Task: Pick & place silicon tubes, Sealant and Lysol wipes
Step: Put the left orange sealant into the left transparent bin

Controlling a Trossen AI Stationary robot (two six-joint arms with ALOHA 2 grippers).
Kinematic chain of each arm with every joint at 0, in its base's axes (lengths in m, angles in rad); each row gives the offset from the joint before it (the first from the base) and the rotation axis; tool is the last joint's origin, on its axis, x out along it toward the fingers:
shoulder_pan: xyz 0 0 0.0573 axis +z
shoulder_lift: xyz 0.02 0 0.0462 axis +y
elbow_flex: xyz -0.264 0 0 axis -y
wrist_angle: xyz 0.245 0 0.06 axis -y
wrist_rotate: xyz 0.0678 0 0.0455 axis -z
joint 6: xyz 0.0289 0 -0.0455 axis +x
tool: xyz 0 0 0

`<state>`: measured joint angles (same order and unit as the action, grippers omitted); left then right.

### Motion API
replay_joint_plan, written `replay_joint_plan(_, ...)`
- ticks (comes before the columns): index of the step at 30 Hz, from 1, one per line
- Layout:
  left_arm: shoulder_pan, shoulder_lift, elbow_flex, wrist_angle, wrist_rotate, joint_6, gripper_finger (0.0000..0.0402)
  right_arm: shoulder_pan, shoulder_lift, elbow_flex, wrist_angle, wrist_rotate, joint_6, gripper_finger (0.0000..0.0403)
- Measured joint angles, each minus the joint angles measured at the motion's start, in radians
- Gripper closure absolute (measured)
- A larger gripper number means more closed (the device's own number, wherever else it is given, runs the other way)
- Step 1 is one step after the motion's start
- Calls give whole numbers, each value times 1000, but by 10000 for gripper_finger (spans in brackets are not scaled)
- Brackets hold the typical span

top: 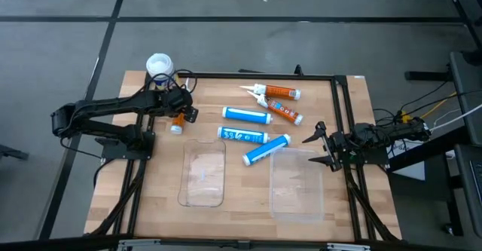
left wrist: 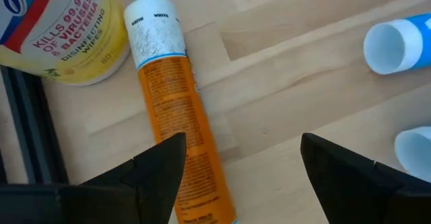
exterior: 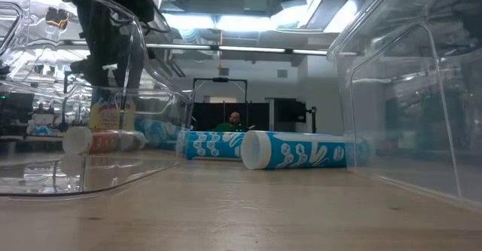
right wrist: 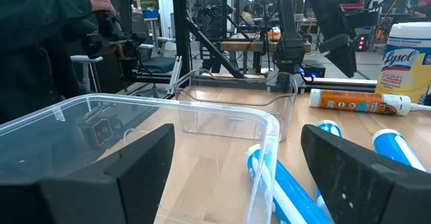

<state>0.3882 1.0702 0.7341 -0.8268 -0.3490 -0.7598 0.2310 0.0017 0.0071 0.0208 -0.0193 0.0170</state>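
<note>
The Lysol wipes, a yellow canister with a white lid, stand upright at the table's far left corner. Beside them an orange sealant tube with a white nozzle end lies flat on the wood. My left gripper hovers open above this tube, pointing steeply down; in the left wrist view the tube runs under one finger. Three blue tubes and two more orange tubes lie mid-table. My right gripper waits open at the right edge.
Two clear plastic containers stand on the near half of the table, one left of centre and one right. A black frame rail runs along the table's far edge. In the right wrist view a person stands beyond the table.
</note>
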Motion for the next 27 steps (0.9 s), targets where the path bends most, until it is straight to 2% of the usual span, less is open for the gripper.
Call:
replay_joint_plan(8, 1, 0, 0, -15, 35, -17, 87, 0, 0, 0, 0, 0, 0, 80)
replay_joint_plan(13, 1, 0, 0, -23, -3, -27, 64, 0, 0, 0, 0, 0, 0, 80)
replay_joint_plan(18, 14, 5, 0, -48, 24, -24, 65, 0, 0, 0, 0, 0, 0, 80)
replay_joint_plan(27, 80, 90, 0, -90, 52, -32, 66, 0, 0, 0, 0, 0, 0, 80)
